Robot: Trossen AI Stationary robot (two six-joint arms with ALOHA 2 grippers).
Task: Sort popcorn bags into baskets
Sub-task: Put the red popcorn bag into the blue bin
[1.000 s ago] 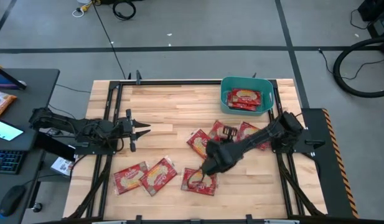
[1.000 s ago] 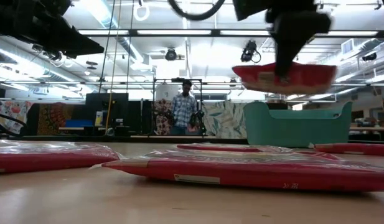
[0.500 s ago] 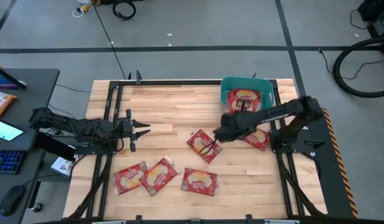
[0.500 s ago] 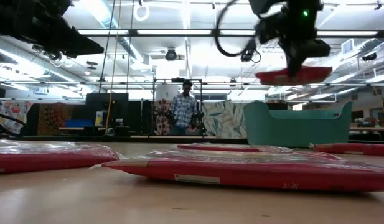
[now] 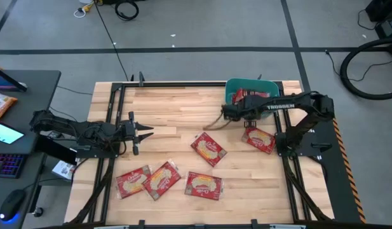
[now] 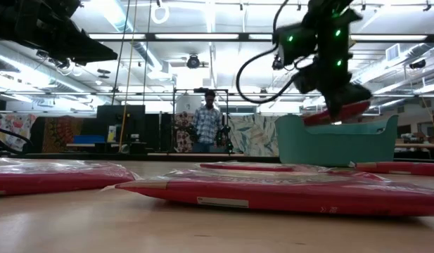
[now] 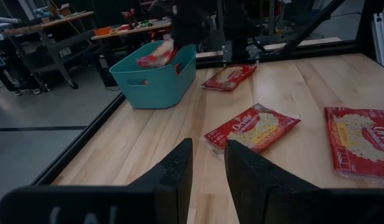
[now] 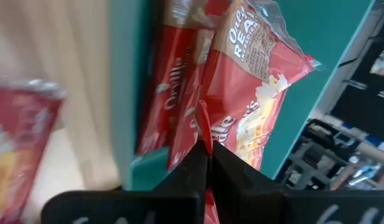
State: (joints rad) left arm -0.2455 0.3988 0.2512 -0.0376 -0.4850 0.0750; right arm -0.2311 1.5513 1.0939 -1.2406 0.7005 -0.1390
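1. A flat red popcorn bag with a cream-yellow oval picture (image 8: 254, 93) is pinched at its edge by the right hand (image 8: 204, 163), whose dark fingers are closed tight on the packet; it hangs tilted over the near wall of the teal-green plastic bin (image 5: 232, 87).
2. In the high view the right hand (image 5: 244, 109) sits at the bin's 7 o'clock corner, its dark arm reaching in from the 3 o'clock side of the wooden counter (image 5: 170, 114).
3. The bin stands toward 1 o'clock on the counter, and other red bags (image 8: 173, 93) already lie inside it.
4. From table height the held bag (image 6: 341, 112) shows just above the bin's rim (image 6: 336, 144), tipped down toward the inside.
5. Five more red bags lie flat on the counter: one (image 5: 260, 139) at the bin's 6 o'clock, one (image 5: 209, 148) near the centre, one (image 5: 204, 185) toward 6 o'clock, and two (image 5: 133, 181) (image 5: 162, 179) touching each other toward 7 o'clock.
6. The left hand (image 5: 143, 133) waits at 9 o'clock, well apart from the bags, its two dark fingers (image 7: 173, 171) narrowly parted and holding nothing.
7. A person (image 6: 207, 126) stands in the room beyond the counter.
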